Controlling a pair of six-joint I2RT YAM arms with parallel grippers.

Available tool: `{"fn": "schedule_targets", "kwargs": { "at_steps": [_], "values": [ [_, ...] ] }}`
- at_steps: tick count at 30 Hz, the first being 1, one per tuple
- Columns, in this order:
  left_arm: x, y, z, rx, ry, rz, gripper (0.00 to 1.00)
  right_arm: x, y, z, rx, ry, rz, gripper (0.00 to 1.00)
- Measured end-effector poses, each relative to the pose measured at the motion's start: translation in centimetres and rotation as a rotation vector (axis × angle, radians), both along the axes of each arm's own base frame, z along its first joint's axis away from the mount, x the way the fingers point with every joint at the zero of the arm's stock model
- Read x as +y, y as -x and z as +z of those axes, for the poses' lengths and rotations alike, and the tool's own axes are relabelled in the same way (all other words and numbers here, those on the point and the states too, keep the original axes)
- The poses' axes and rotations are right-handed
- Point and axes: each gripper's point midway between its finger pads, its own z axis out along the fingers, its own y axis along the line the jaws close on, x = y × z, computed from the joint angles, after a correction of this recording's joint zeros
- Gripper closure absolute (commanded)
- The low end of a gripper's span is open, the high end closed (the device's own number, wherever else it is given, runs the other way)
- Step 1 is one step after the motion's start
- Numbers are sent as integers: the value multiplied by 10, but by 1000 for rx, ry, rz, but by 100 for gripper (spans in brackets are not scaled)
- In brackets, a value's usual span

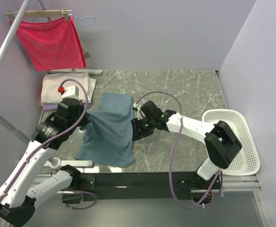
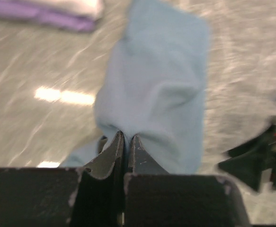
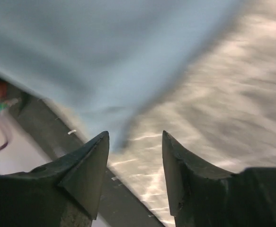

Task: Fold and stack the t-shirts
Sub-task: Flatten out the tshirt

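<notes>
1. Folded cream-white and lavender cotton tees [image 1: 52,89] sit stacked.
2. Right of that stack, the left gripper [image 2: 126,142] is clamped on the dusty teal-blue short-sleeved cotton t-shirt [image 1: 110,130], which is half lifted.
3. Farther right of the stack, the right gripper [image 3: 135,142] stands open and empty. It should seize the shirt's edge, level with the left, before folding.

teal t-shirt [image 1: 110,130] draped mid-table, folded stack [image 1: 52,90] back left, bare marble table [image 1: 190,94] back right

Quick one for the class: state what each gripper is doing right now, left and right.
Left gripper: closed, pinching a fold of the teal-blue t-shirt.
Right gripper: open, nothing between its fingers.
</notes>
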Motion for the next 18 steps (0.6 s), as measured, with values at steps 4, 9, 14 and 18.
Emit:
{"fn": "schedule_targets", "kwargs": {
  "at_steps": [4,9,14,18],
  "values": [
    [27,17,-13,53,-56,106,99,-33,-40,-17,-28,99,-166,45],
    [45,23,-12,54,-101,180,99,-45,-90,-40,0,119,-299,47],
    [46,18,-18,79,-130,190,99,-15,-123,-55,39,42,-310,47],
    [46,16,-20,86,-137,195,99,11,-139,-52,58,-48,-292,46]
  ]
}}
